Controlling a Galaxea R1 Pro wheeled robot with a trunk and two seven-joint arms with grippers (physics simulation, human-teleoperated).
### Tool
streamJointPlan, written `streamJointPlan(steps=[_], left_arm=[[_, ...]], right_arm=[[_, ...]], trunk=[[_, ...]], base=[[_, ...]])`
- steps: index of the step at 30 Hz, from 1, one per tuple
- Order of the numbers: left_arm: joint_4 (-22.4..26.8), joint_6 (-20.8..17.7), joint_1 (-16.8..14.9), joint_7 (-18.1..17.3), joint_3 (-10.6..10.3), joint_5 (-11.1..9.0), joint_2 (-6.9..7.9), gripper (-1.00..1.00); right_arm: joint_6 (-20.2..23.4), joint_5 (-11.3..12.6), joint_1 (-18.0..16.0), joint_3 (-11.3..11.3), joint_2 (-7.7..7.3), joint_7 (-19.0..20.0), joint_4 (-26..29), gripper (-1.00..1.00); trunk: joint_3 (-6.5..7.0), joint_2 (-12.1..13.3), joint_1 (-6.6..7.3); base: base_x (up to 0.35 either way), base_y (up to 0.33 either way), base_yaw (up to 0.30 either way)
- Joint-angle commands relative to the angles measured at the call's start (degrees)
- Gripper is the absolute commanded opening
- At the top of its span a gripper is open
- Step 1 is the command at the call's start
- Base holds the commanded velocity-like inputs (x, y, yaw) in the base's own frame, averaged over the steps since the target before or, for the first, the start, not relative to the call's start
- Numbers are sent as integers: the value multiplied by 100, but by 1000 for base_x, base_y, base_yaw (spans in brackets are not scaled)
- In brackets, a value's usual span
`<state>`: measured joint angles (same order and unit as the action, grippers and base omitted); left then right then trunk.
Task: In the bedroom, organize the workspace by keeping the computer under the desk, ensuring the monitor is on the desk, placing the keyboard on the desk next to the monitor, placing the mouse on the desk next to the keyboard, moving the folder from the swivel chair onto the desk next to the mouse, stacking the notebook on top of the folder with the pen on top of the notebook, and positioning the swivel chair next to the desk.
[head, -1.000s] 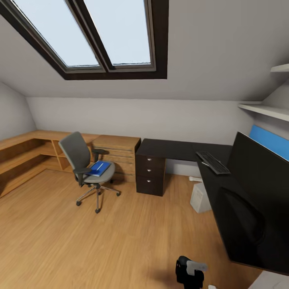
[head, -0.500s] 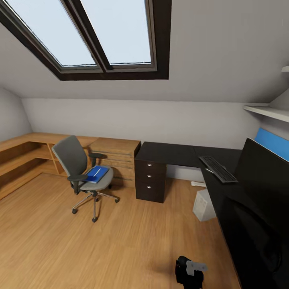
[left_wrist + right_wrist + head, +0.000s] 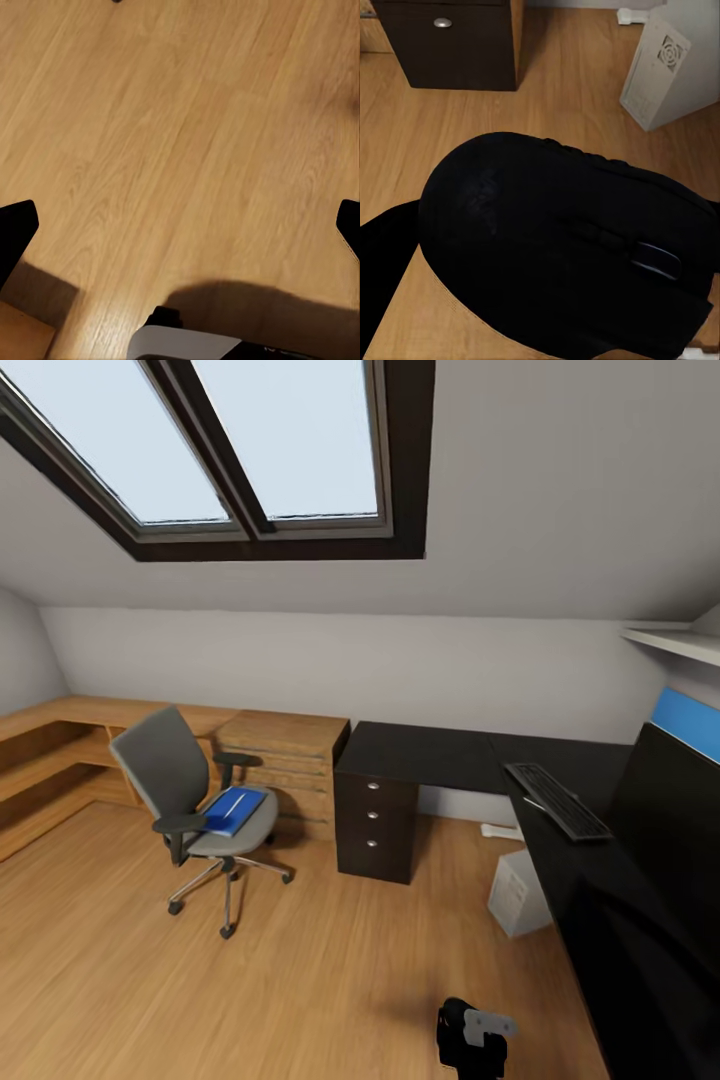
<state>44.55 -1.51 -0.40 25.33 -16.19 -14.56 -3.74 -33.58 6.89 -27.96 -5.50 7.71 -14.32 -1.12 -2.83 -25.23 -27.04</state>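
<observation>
- One swivel chair (image 3: 195,800) stands on the wood floor (image 3: 300,980), well apart from the black L-shaped surface (image 3: 440,750), just in front of an oak drawer unit (image 3: 285,745).
- One blue folder (image 3: 235,810) lies flat on the chair's seat.
- One keyboard (image 3: 557,800) lies on the surface's right wing, near the dark panel of one monitor (image 3: 675,840) at the head view's right edge.
- One computer tower (image 3: 518,890) stands on the floor under the surface; the right wrist view shows its vented white side (image 3: 671,64).
- One mouse (image 3: 562,247) looms large and dark before the right wrist camera, its scroll wheel visible; the right claw's fingers show at both sides of it and clamp it.
- Left claw (image 3: 180,225): fingertips stand wide apart over bare floorboards, holding nothing.
- Three round silver knobs show on the black drawers (image 3: 378,815).
- One two-pane skylight (image 3: 250,440) is set in the sloped ceiling.
- No writing or brand mark is readable anywhere.
</observation>
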Motion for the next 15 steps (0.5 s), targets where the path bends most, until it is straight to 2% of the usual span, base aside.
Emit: streamJointPlan(steps=[1, 7, 15], left_arm=[[10, -16, -4, 44, -25, -38, 5, 100], [10, -16, -4, 43, -25, -38, 5, 100], [10, -16, -4, 43, -25, -38, 5, 100]], right_arm=[[-26, 58, -8, -51, 3, -9, -12, -100], [-26, 58, -8, -51, 3, -9, -12, -100], [-26, 58, -8, -50, 3, -10, -13, -100]], trunk=[[6, 30, 16], [96, 231, 126], [96, 231, 126]], base=[[327, 0, 0], [327, 0, 59], [327, 0, 247]])
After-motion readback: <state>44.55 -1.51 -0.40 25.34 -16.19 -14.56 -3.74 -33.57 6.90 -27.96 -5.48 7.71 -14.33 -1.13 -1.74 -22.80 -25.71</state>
